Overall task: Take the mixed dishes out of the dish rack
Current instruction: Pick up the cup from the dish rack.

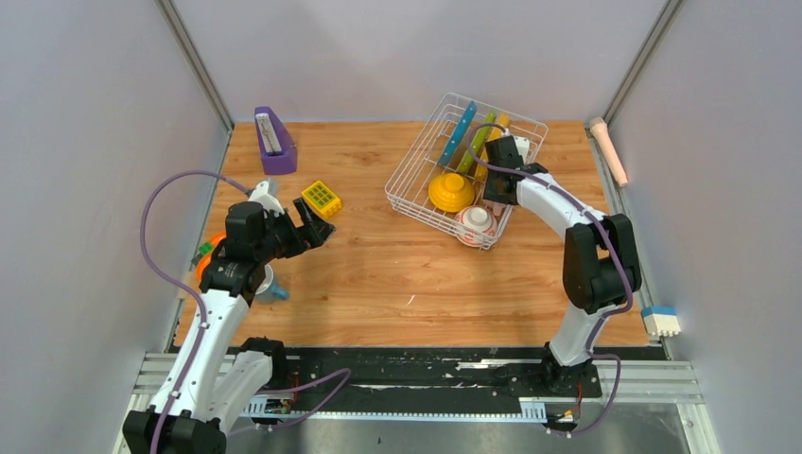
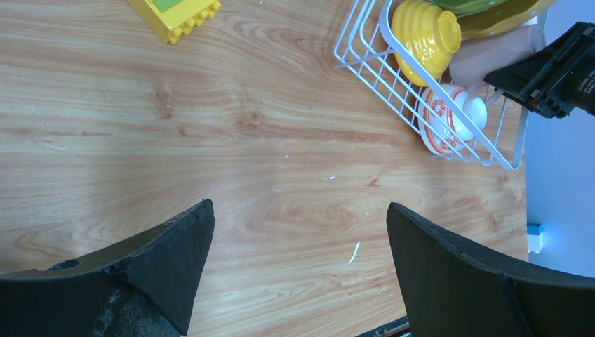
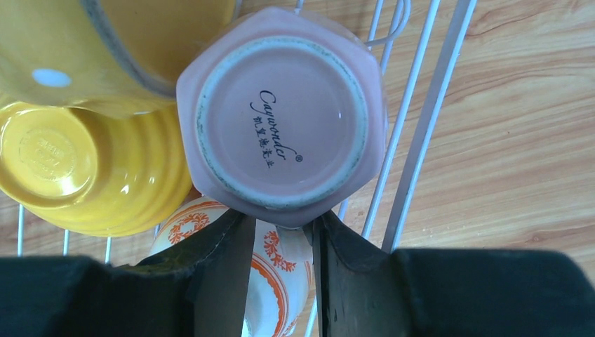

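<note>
The white wire dish rack stands at the back right with a blue plate, a green plate and a yellow plate upright in it. A plain yellow bowl and a red-and-white bowl lie at its near end. My right gripper is inside the rack, shut on the edge of the upturned pinkish cup, next to the yellow bowl. My left gripper is open and empty above bare table. A blue cup stands under the left arm.
A yellow grid block lies just beyond the left gripper. A purple wedge holder stands at the back left. An orange gadget sits by the left edge. A pink stick and a blue-white block lie off the right edge.
</note>
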`<state>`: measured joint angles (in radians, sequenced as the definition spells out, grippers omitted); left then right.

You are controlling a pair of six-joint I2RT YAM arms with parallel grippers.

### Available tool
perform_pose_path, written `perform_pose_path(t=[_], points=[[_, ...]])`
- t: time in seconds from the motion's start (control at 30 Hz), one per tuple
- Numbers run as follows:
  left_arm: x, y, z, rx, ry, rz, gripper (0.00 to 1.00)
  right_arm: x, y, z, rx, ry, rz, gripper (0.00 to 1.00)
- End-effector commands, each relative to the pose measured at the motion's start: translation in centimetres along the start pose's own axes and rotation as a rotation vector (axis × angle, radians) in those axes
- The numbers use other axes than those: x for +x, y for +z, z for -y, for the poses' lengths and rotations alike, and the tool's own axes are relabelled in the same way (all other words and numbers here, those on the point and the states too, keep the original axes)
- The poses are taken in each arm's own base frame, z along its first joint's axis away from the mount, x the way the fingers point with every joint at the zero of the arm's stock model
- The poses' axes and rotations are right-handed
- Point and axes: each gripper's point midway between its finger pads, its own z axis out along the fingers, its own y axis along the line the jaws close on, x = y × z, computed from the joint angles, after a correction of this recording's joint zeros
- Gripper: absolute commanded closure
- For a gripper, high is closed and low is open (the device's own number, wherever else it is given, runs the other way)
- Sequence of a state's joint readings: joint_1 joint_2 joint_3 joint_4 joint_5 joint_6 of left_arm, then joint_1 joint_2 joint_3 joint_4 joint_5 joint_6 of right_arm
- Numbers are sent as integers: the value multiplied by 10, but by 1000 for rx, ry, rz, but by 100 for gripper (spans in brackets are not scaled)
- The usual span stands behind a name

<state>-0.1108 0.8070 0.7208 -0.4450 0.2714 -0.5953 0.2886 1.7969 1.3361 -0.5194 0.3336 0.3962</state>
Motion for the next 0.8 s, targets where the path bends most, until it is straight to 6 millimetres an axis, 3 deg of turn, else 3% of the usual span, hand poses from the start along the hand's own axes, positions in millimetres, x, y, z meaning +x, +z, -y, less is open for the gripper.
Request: perform_pose_path(t=[0.0, 0.07, 0.33, 0.47, 0.77], points=[[-5, -3, 1, 6, 26, 26, 0, -1, 11, 16, 93, 84, 9, 89], [-5, -3, 1, 7, 26, 29, 0, -10, 3, 18, 95, 97, 39, 100], [-8, -4, 3, 11, 26, 39, 0, -64, -48, 30, 93, 198, 246, 100], [-8, -4, 3, 10, 24, 37, 0, -92, -78, 25, 10, 264, 369, 100], [-8, -6, 3, 7, 24, 40, 0, -89, -85, 8, -116, 269, 356, 100]])
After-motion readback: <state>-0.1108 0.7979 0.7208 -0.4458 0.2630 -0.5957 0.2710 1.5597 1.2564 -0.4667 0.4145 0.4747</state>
